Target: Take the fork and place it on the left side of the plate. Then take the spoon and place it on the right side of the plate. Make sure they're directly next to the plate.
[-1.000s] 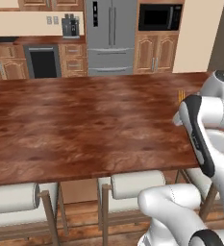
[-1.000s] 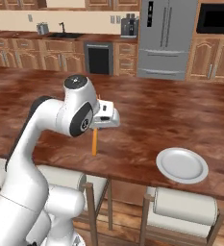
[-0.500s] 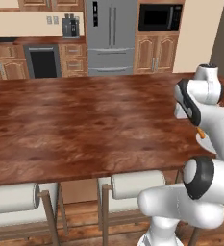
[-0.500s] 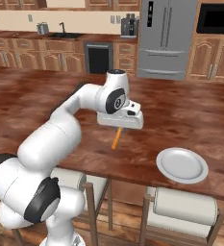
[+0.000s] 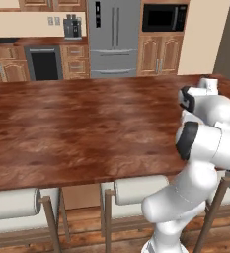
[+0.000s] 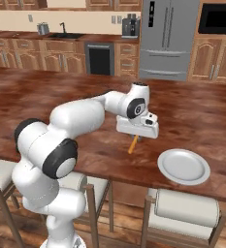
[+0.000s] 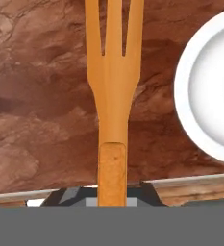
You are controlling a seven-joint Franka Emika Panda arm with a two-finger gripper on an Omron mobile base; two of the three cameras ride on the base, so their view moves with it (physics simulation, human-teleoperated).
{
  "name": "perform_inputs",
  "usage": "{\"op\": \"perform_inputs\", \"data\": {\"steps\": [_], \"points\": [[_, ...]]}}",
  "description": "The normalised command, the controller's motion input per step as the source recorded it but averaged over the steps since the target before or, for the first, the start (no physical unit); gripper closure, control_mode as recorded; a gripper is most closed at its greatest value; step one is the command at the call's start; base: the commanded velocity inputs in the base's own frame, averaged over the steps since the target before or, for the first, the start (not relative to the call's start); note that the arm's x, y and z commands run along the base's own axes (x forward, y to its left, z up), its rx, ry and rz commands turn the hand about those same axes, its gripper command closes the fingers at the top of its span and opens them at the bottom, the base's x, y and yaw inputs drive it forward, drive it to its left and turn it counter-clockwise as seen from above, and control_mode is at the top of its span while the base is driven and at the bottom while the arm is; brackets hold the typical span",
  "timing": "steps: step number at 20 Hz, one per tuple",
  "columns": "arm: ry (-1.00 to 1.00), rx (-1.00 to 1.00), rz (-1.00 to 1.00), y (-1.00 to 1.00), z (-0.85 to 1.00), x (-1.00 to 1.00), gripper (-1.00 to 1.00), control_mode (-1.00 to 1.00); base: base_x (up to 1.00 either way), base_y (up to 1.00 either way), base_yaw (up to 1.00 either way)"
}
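The pincer (image 6: 136, 137) pinches the slim orange fork (image 6: 133, 144) by its handle above the brown wooden bench (image 6: 46, 101), tine tips cropped in the hand view, left of the round white plate (image 6: 183, 166).

The fingers (image 7: 112, 194) clamp the orange fork (image 7: 113, 91) beside the white plate (image 7: 207, 91).

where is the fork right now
The fork hangs from the shut gripper over the wooden counter, just left of the plate in the right base view; in the hand view its tines point away, plate to the right.
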Motion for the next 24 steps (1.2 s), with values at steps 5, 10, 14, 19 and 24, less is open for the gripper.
{"op": "perform_inputs", "data": {"steps": [5,10,14,19,24], "points": [[0.01,0.00,0.00,-0.09,-0.71,0.61,1.00,-1.00,0.00,0.00,0.00],[0.00,-0.04,0.00,-0.10,-0.79,0.41,1.00,-1.00,0.00,0.00,0.00],[0.00,-0.07,0.00,-0.22,-0.57,-0.01,1.00,-1.00,0.00,0.00,0.00],[0.00,-0.05,0.00,-0.25,-0.47,-0.02,1.00,-1.00,0.00,0.00,0.00],[0.00,-0.02,0.00,-0.06,-0.41,-0.12,1.00,-1.00,0.00,0.00,0.00]]}}
